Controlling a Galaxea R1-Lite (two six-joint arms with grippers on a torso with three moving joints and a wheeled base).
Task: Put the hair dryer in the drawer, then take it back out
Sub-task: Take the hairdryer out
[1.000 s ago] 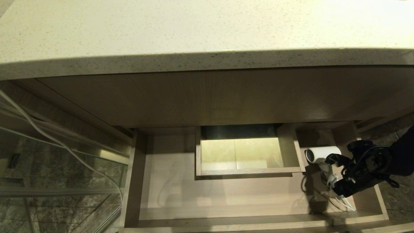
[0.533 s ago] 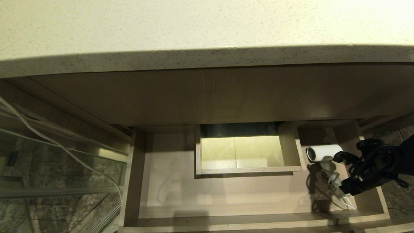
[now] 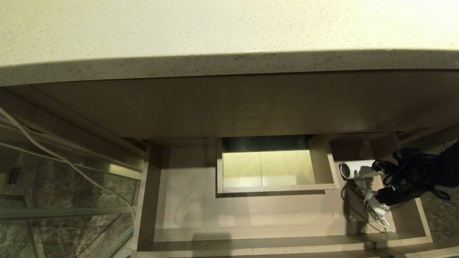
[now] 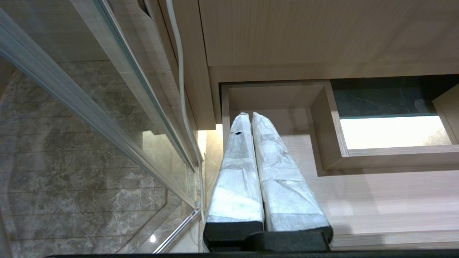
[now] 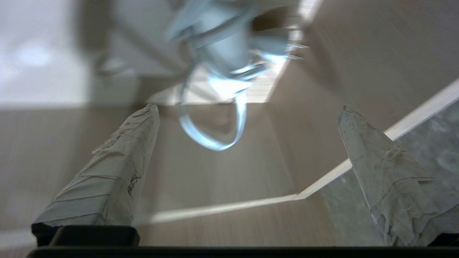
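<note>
One item logged inside the drawer (image 3: 251,211): the hair dryer (image 3: 356,169), lying at the right end of the drawer floor, just beside the right wall of the boxed notch (image 3: 274,168) at the drawer's rear, dark mouth turned toward that notch. Its white cord (image 3: 374,211) trails from the handle toward the drawer's front face.

Progress, judged from how things lie: the drawer stands pulled out under the worktop (image 3: 215,32); the dryer rests on the drawer floor with nothing gripping it, so the first half (putting in) reads as done. The second half (taking it out) is not yet done.

Right gripper (image 5: 247,114): above the right end of the drawer, on the side of the dryer away from the notch, fingers spread wide and empty; the wrist view shows the cord loop and handle ahead of the gap between the fingertips, with no contact visible. Arm enters from beyond the drawer's right wall.

Left gripper (image 4: 249,116): parked over the drawer's left end, well apart from the dryer, fingers pressed together, holding nothing.
</note>
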